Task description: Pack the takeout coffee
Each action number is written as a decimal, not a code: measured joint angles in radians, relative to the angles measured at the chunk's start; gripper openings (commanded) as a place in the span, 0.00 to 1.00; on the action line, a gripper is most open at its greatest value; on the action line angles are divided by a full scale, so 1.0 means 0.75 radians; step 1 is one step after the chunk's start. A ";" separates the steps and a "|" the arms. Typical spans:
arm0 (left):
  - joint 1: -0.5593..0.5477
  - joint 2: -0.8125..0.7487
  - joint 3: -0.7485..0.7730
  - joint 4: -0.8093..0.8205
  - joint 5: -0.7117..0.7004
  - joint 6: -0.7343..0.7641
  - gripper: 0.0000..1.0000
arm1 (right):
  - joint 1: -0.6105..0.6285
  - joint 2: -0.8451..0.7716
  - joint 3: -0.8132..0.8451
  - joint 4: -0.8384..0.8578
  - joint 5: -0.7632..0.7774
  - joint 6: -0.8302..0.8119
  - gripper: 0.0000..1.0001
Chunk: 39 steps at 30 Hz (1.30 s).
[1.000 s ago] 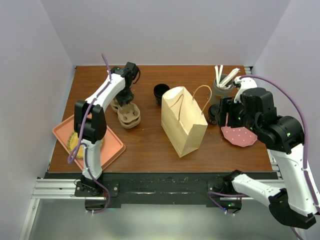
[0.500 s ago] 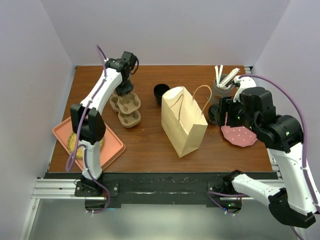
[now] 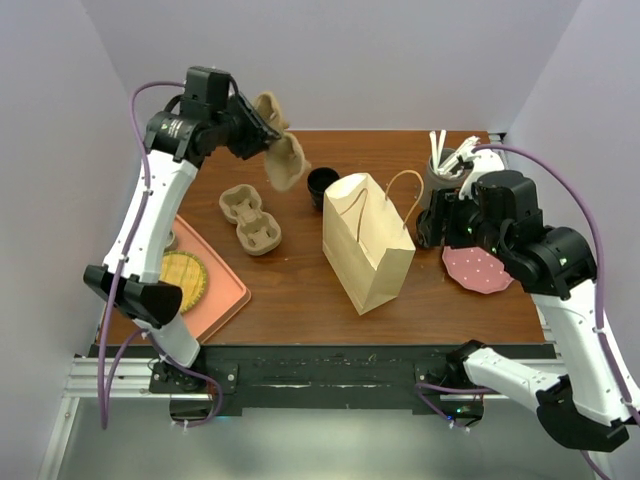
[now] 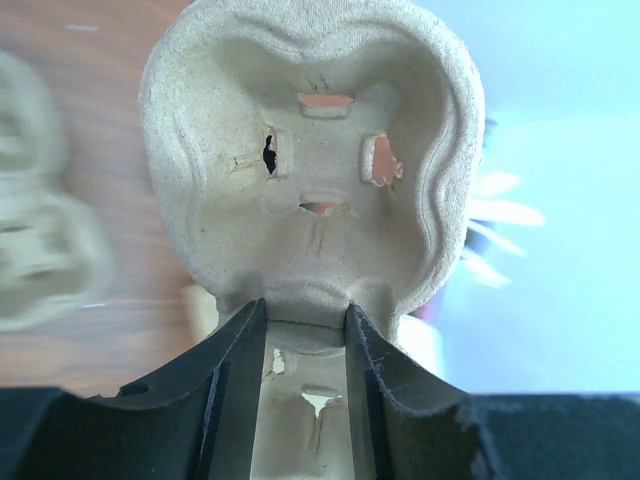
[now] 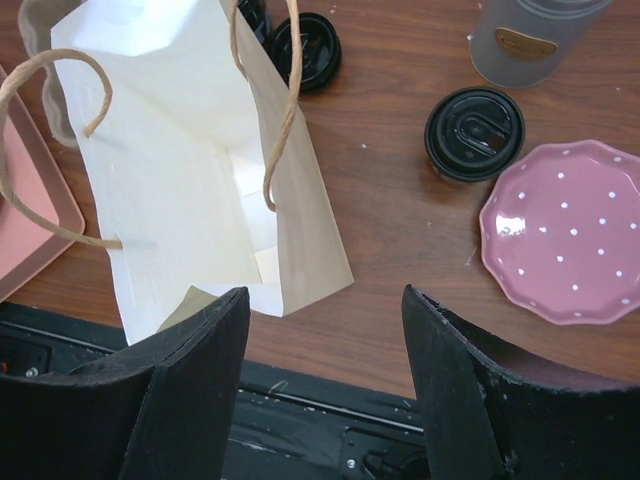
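Observation:
Seen from above in the right wrist view, the takeout coffee [image 5: 474, 133] stands on the table with its black sip lid on, between the paper bag [image 5: 190, 150] and the pink dotted plate [image 5: 565, 230]. My right gripper [image 5: 325, 300] hangs open above the table near it, holding nothing. In the top view the right gripper [image 3: 432, 220] covers the coffee. My left gripper [image 4: 304, 310] is shut on a moulded pulp cup carrier [image 4: 310, 150]. It holds the carrier [image 3: 282, 152] high over the table's back left.
The bag [image 3: 368, 245] stands open mid-table. A second pulp carrier [image 3: 250, 218] lies left of it, with a lidless black cup [image 3: 322, 185] behind. A loose black lid [image 5: 303, 50] lies by the bag. A grey utensil canister [image 3: 440, 175], the plate [image 3: 478, 268] and an orange tray [image 3: 215, 290] stand around.
My left arm has lifted one pulp carrier off the one on the table and swung it up and to the right. The right arm has barely shifted.

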 measured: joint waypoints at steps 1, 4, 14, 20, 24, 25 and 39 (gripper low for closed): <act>-0.004 -0.014 0.002 0.030 0.039 -0.023 0.18 | 0.000 -0.001 -0.012 0.015 -0.006 -0.001 0.66; -0.043 -0.041 0.005 0.177 0.176 -0.114 0.18 | 0.000 -0.001 -0.049 0.050 -0.018 -0.002 0.66; -0.329 -0.040 0.002 0.578 0.377 -0.333 0.17 | 0.000 -0.012 -0.111 0.129 -0.079 -0.012 0.66; -0.456 -0.040 -0.006 0.710 0.373 -0.429 0.18 | 0.000 -0.018 -0.131 0.160 -0.080 -0.012 0.66; -0.544 -0.044 -0.058 0.769 0.359 -0.466 0.18 | 0.000 -0.035 -0.149 0.165 -0.066 -0.003 0.66; -0.564 -0.048 -0.090 0.782 0.356 -0.475 0.18 | 0.000 -0.044 -0.156 0.167 -0.054 0.001 0.66; -0.597 -0.135 -0.374 0.704 0.240 -0.433 0.16 | 0.001 -0.185 -0.168 0.139 0.097 0.120 0.67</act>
